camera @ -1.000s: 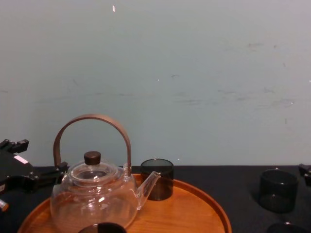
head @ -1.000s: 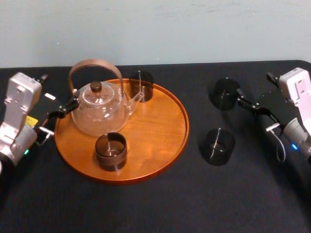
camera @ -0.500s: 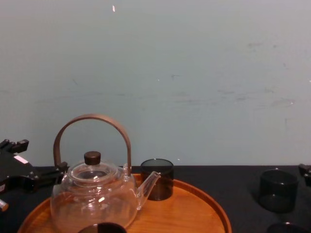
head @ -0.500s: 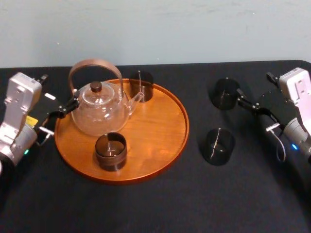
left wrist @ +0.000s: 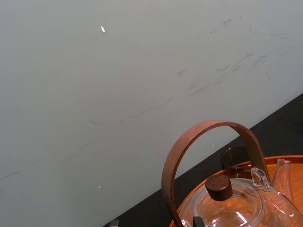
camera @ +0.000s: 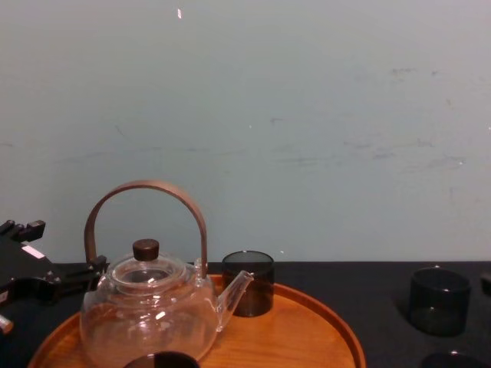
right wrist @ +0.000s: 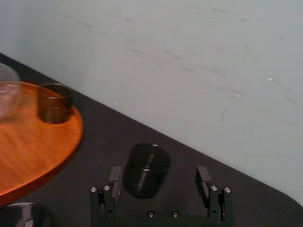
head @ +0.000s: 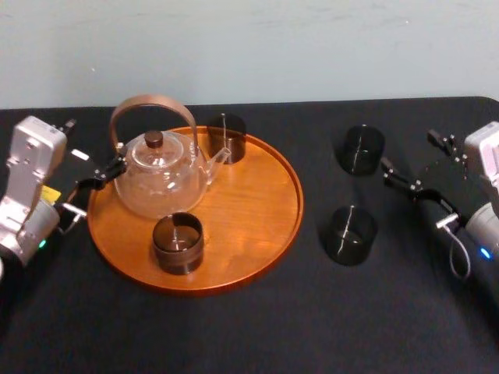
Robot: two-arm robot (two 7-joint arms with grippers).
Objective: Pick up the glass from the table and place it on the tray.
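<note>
Two candidates on the table point(head: 234, 327), well right of the tray point(head: 249, 202): far glass point(head: 360, 148) and near glass point(head: 350, 234). Right gripper point(head: 407, 149) near the far glass, jaws spread wide, nothing held. Likely risks: clipping the rim with one finger and tipping it, or squeezing off-centre and losing slick glass mid-carry. Left gripper point(head: 100, 178) parked beside the teapot point(head: 160, 175).

A glass teapot point(left wrist: 227, 208) with a dark knob point(left wrist: 218, 187) and an arched brown handle point(left wrist: 189, 142) sits at the lower right of the frame on an orange tray point(left wrist: 289, 160). A dark glass point(left wrist: 234, 158) stands behind it; black table point(left wrist: 279, 127) and scuffed pale wall point(left wrist: 118, 71) lie beyond.
</note>
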